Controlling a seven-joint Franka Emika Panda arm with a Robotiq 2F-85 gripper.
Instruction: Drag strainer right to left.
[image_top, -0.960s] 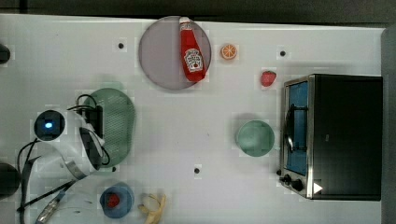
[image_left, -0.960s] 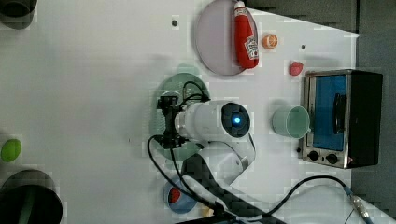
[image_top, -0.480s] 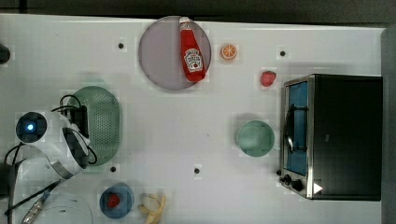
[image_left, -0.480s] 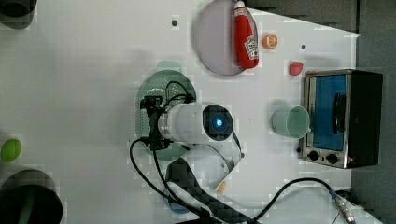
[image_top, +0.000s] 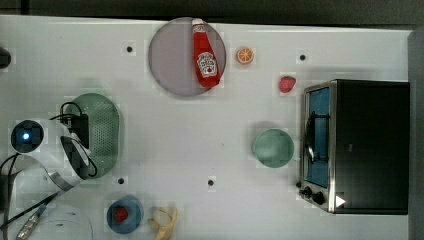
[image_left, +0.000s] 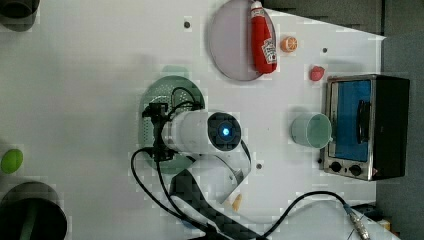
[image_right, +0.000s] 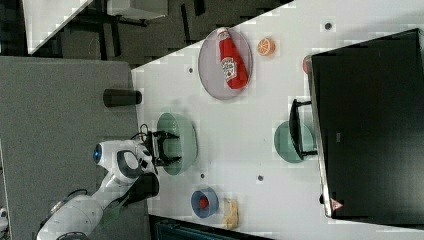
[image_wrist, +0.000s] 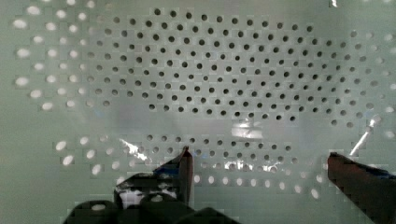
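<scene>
The strainer (image_top: 102, 134) has slid further toward the top view's left since a second ago, and the arm has gone along with it; the plate, the bowl and the oven sit where they were.

Now the strainer lies well away from the oven (image_top: 357, 146), at the far side of the table (image_top: 165, 145) from it, and well apart from the bowl (image_top: 273, 148) that stands just beside the oven's glass door. The gripper (image_right: 167, 148) hangs over the strainer's basin with its fingers (image_wrist: 184, 170) spread wide, gripping nothing; in the wrist view the two tips stand apart, low inside the basin, with the dotted floor of the strainer (image_wrist: 224, 88) between and beyond them. Whether the tips touch the plastic I cannot tell.

Going from the strainer toward the oven, the grey plate (image_top: 172, 57) lies off to one side with a ketchup bottle (image_top: 205, 54) across it. Past the plate, nearer the oven, are an orange slice (image_top: 245, 55) and a strawberry (image_top: 286, 84), the berry close to the oven's corner. On the strainer's other side, a small blue dish (image_top: 125, 214) with something red in it sits just beside a banana (image_top: 165, 222).
</scene>
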